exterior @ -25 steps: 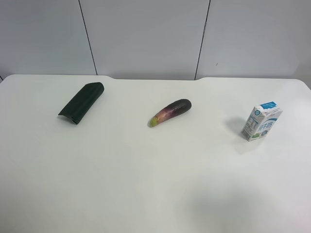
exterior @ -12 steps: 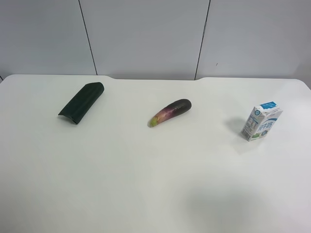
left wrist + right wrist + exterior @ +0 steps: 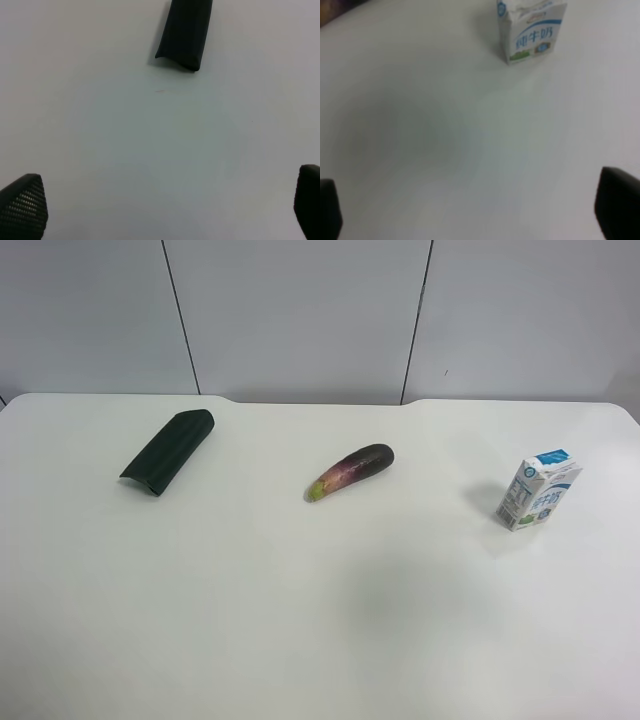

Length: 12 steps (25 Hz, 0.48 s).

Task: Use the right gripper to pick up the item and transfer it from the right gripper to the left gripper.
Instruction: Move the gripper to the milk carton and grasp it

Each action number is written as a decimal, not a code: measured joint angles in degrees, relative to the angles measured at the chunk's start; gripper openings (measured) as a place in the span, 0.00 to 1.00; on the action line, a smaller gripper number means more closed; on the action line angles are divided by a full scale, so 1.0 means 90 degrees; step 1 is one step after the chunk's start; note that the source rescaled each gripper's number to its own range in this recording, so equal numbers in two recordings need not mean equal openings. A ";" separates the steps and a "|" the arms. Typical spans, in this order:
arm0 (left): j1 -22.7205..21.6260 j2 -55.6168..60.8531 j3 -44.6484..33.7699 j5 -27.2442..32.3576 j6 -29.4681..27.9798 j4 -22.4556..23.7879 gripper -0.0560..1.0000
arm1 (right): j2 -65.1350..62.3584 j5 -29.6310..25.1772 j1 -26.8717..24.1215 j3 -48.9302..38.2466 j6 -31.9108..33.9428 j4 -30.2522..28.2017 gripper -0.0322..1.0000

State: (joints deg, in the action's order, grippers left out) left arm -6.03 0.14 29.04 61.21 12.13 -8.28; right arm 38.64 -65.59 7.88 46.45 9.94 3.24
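Exterior high view: drink carton (image 3: pixel 539 490) stood free, both claws spread

On the white table (image 3: pixel 300 620), at the left side of this view, a dark green oblong (image 3: pixel 167 451) lay flat. Near the middle lay a purple eggplant (image 3: pixel 349 470), with its pale green end turned to the left. Well apart from it, at the right side, the drink carton stood upright on the table, white with blue printing.

In the left wrist view, the left gripper (image 3: pixel 165 207) was spread wide. Only its two black fingertips (image 3: pixel 22 207) showed, with bare table between them, and the dark green oblong lay ahead of them. In the right wrist view, the right gripper (image 3: pixel 475 207) was also spread wide and held nothing. The drink carton stood ahead of it, well apart from its fingertips.
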 joint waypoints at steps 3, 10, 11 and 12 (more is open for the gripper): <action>0.0000 0.0000 0.0000 0.0000 0.0000 0.0000 1.00 | 0.0761 -0.0105 0.0000 0.0379 0.0350 0.0000 1.00; 0.0000 0.0000 0.0000 0.0000 0.0000 0.0000 1.00 | 0.1986 -0.0405 0.0000 0.0828 0.0952 0.0000 1.00; 0.0000 0.0000 0.0000 0.0000 0.0000 0.0000 1.00 | 0.2145 -0.0438 0.0000 0.0902 0.1006 0.0000 1.00; 0.0000 0.0000 0.0000 0.0000 0.0000 0.0000 1.00 | 0.2287 -0.0439 0.0000 0.0965 0.1050 0.0000 1.00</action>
State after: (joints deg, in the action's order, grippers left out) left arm -6.03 0.14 29.04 61.21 12.13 -8.28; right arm 59.22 -69.54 7.88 55.14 19.39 3.24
